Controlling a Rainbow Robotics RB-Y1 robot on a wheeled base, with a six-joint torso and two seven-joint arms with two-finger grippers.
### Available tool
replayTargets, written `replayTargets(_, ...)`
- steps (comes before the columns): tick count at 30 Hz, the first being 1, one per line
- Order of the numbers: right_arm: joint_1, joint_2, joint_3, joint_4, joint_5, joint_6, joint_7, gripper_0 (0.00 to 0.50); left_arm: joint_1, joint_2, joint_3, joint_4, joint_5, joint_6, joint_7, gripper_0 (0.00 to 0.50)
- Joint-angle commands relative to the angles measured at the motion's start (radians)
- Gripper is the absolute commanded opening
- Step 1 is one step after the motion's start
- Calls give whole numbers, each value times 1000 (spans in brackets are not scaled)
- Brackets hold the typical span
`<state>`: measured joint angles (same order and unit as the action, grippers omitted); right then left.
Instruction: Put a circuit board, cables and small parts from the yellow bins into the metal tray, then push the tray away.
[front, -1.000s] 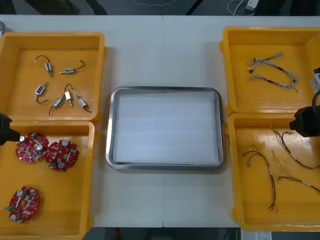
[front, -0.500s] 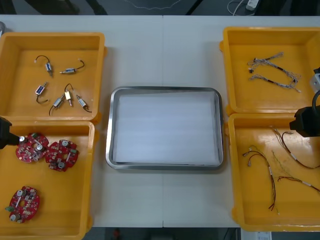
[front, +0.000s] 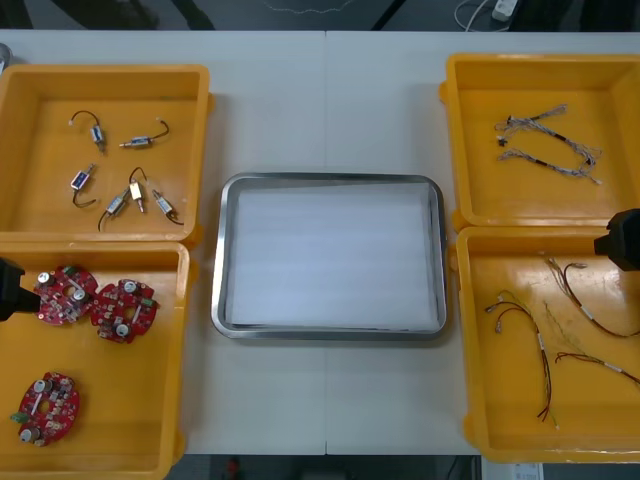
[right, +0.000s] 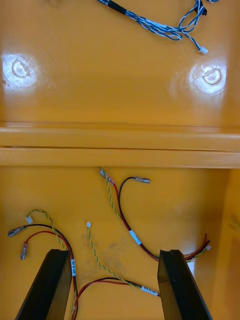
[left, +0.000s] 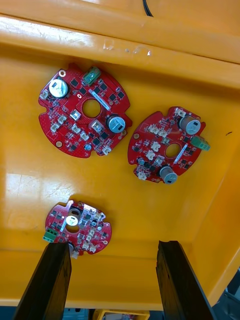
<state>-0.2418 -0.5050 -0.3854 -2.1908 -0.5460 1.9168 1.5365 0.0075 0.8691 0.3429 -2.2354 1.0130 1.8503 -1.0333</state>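
metal tray (front: 222, 255) clear of bins (front: 40, 205), left gripper (left: 115, 280) spread empty over circuit boards (left: 85, 117), right gripper (right: 112, 285) spread empty over cables (right: 134, 237)

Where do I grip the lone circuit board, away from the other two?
Come straight down on the lone circuit board with the open left hand and pinch one side of its rim. It lies flat on the yellow bin's floor with bare floor around. Probably skip the edge carrying the green connector. The right hand hangs over the cable bin.
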Motion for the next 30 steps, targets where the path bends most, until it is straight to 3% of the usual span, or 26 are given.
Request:
replayTargets(1,32,-43,-24,-44,-11,3,-10,500,127,73,34,-13,29,-109,-211,500)
replayTargets(13,136,-98,-23,-96,-52,3,37,500,351,105,68,-12,45,-381,-372,500)
replayTargets(20,248,-175,-29,-104,-150,3,68,500,468,122,41,-12,39,-525,-398,500)
replayTargets(26,320,-207,-52,-104,-219,-30,90,500,509,126,21,6,30,-585,-407,500)
replayTargets(30,371,-227,-50,-104,-227,-82,119,500,509,126,-10,43,25,-625,-416,500)
